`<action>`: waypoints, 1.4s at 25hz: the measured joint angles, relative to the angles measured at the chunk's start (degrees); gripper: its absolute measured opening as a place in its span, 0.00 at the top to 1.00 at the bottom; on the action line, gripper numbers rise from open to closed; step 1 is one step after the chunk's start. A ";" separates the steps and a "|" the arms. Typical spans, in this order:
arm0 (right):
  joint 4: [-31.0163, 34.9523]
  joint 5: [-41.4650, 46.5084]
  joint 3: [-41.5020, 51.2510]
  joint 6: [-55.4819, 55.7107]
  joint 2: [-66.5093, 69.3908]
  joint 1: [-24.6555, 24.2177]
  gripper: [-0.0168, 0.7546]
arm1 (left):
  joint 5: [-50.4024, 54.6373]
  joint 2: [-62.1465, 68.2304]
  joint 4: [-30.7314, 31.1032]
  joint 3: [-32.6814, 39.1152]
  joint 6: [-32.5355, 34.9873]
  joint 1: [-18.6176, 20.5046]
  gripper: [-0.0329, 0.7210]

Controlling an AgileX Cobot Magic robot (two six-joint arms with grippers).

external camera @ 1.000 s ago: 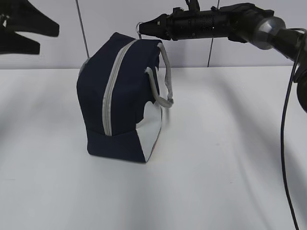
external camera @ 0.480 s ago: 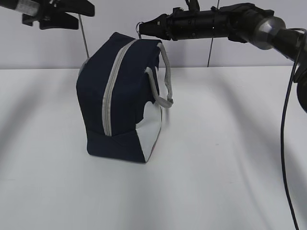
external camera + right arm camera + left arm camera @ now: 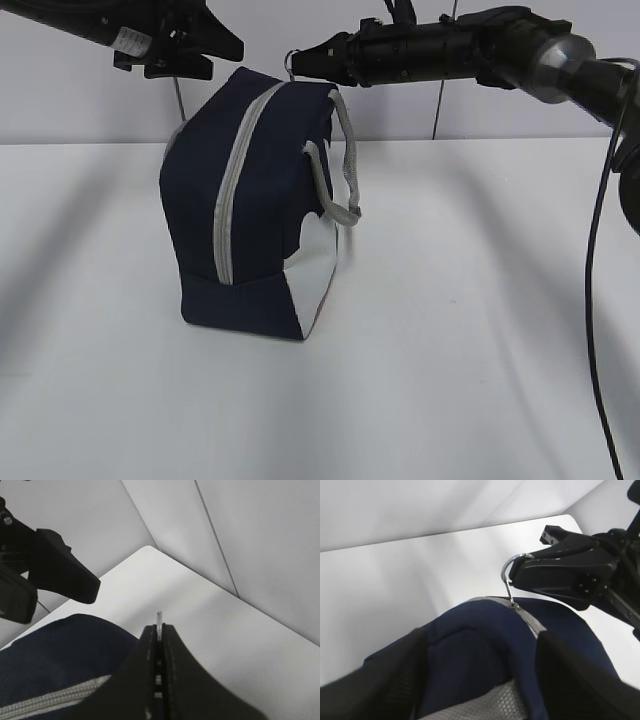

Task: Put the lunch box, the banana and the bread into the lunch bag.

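Pinching the metal ring pull (image 3: 509, 576) of the grey zipper (image 3: 233, 175), the right gripper (image 3: 297, 58) has its jaws pressed fully together, the thin ring edge showing between them in the right wrist view (image 3: 159, 620). It reaches in level from three o'clock in the exterior view, its tip at the top rear edge of the lunch bag (image 3: 250, 210).

The left gripper (image 3: 225, 47) hangs at about eleven o'clock from the bag, just above its top rear corner. Its jaws stand apart; in its own wrist view the two dark fingers (image 3: 572, 680) frame the bag's upper end, one on each side. Whether they touch the fabric I cannot tell, since both are blurred and cut off by the lower edge of that picture.

The lunch bag stands on the white bench (image 3: 450, 330), left of centre, with the zipper running down its navy face, closed as far as it shows. Grey strap handles (image 3: 345, 150) loop at its two o'clock side above a white side panel (image 3: 318, 265). The inside of the bag is hidden.

A black cable (image 3: 595, 300) hangs down the right edge of the exterior view from the right arm (image 3: 520, 50). Both arms are cut off by the picture edges. Behind the bench, a pale wall (image 3: 90, 110) with thin vertical seams closes the scene.
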 joint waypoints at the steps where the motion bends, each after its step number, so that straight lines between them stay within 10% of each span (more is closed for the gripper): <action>1: -0.05 0.12 0.00 0.00 0.00 0.00 1.00 | 0.33 0.61 0.05 -0.63 -0.38 -0.20 0.34; 18: -0.36 0.51 0.00 0.00 0.00 0.00 1.00 | 2.36 2.87 0.56 -1.84 -1.36 -2.40 0.55; 26: -0.36 0.54 0.00 0.00 0.00 0.00 1.00 | 2.28 3.24 0.74 -1.84 -1.36 -2.59 0.92; 35: -0.68 4.84 -0.11 3.18 0.00 -0.14 1.00 | 3.89 3.21 0.58 -1.84 0.80 -2.59 0.93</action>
